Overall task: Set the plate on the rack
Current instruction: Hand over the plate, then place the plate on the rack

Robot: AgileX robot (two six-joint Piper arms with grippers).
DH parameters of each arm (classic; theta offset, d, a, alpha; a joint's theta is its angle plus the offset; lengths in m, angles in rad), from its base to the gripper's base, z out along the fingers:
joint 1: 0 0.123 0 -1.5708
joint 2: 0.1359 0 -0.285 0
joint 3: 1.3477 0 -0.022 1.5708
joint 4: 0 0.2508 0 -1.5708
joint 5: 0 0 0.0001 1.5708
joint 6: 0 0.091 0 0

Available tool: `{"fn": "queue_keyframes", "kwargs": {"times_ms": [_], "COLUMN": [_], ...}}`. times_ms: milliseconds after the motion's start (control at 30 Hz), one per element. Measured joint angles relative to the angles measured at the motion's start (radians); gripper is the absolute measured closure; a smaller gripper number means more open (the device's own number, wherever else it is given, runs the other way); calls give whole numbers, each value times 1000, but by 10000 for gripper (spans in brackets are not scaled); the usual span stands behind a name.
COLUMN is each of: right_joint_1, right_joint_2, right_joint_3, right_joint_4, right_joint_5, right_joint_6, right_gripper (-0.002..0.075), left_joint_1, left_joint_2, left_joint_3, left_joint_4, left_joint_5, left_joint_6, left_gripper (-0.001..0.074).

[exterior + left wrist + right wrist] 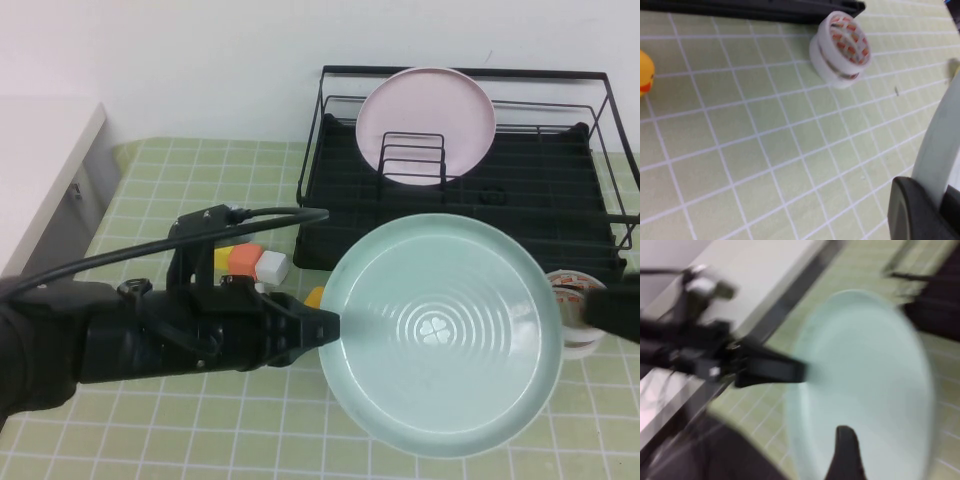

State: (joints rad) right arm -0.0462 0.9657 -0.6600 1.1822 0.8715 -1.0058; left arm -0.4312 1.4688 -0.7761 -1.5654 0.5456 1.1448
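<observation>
Left gripper (pixel 328 327) pinching plate (pixel 440 335) rim at its 9 o'clock, held above the table, rack (pixel 560 200) at 12. Right gripper (pixel 620 310) at plate's 3 o'clock, fingers unreadable. Best kept level, then tilted upright into a divider slot beside pink plate (pixel 427 125).

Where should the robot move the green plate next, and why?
Probably lift it up and back toward the black wire rack. The left gripper is shut on the mint-green plate, holding it by its rim in front of the rack, while the pink plate already stands inside. The right gripper is moving in toward the plate's far edge.
</observation>
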Motion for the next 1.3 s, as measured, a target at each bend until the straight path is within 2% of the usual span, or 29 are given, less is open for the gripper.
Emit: {"fn": "queue_keyframes", "kwargs": {"times_ms": [200,433,533,600,700,733,800,900,1033,1133,1233,1300], "right_joint_1": [0,53,98,128,146,150,150,150,150,150,150,150], "right_joint_2": [303,502,529,532,534,534,535,535,535,535,536,536], "right_joint_3": [-154,-181,-183,-183,-183,-183,-183,-183,-183,-185,-215,-255], "right_joint_4": [65,72,72,72,74,77,80,82,89,94,95,95], "right_joint_5": [173,187,182,160,137,125,110,100,60,5,-87,-152], "right_joint_6": [-222,-299,-328,-337,-349,-351,-359,-368,-417,-496,-528,-546], "right_gripper": [234,240,273,336,524,564,561,562,580,580,580,580], "left_joint_1": [0,0,0,0,0,0,0,0,2,33,80,113], "left_joint_2": [-2,-2,-2,-2,-2,-2,-2,-2,-2,-11,-30,-42], "left_joint_3": [7,7,7,7,7,7,7,7,7,7,7,7], "left_joint_4": [-96,-127,-129,-129,-129,-129,-129,-131,-131,-131,-131,-131], "left_joint_5": [2,2,2,2,2,2,2,8,17,19,11,-7], "left_joint_6": [82,165,170,172,172,175,177,174,160,160,154,127], "left_gripper": [731,731,731,731,731,730,723,673,524,440,411,420]}}
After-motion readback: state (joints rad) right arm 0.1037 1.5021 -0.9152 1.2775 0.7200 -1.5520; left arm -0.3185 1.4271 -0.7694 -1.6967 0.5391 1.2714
